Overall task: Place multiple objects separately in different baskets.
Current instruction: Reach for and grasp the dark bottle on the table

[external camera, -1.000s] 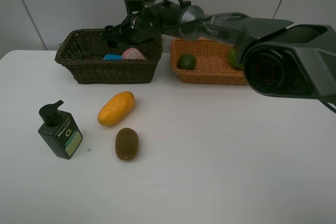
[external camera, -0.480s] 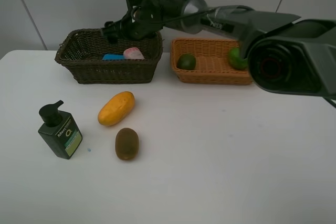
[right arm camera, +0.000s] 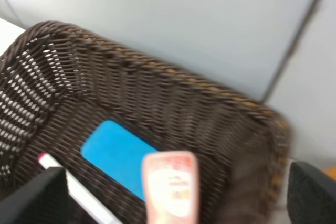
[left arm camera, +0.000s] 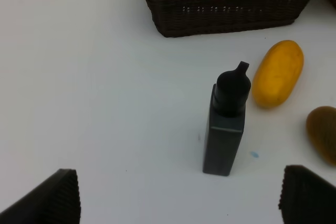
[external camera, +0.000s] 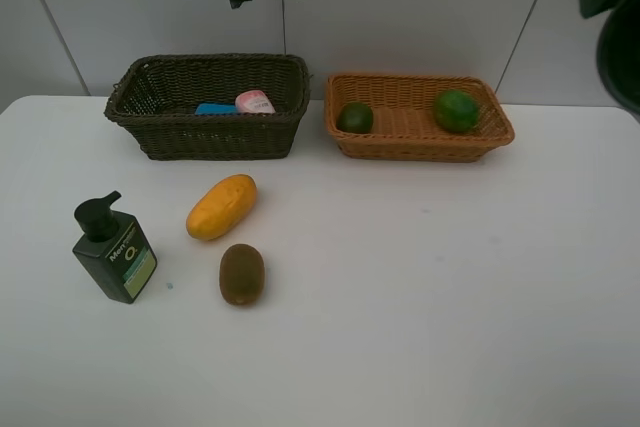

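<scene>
On the white table (external camera: 450, 327), two woven baskets are sitting side by side along the far edge: a dark olive-brown basket (external camera: 205, 137), the deeper one, on the left, and a light orange-tan basket (external camera: 420, 142), the shallower one, on the right.

The right gripper (right arm camera: 170, 195) is hanging high over the dark basket with its jaws spread wide and gripping nothing. The left gripper (left arm camera: 181, 198) is hovering high over the near left part of the table, its jaws likewise standing wide and holding nothing, and is facing the pump bottle.

The dark green pump bottle (external camera: 115, 252) is standing upright near the left front, its black pump head pointing toward the baskets. The yellow mango (external camera: 221, 207) is lying just to its right, between the kiwi and the dark basket. The brown kiwi (external camera: 242, 273) is lying close in front of the mango, apart from it.

In the dark basket, the pink spray bottle (external camera: 254, 102) is lying beside the blue eraser (external camera: 214, 108), with the white marker (right arm camera: 79, 192) lying near the eraser on the basket floor.

In the light basket, one green fruit (external camera: 354, 117) is resting at the left end and a second green fruit (external camera: 455, 110) toward the right end, well apart.

Count: two baskets; eight items, three in the dark basket, two in the light one, three lying loose on the table
</scene>
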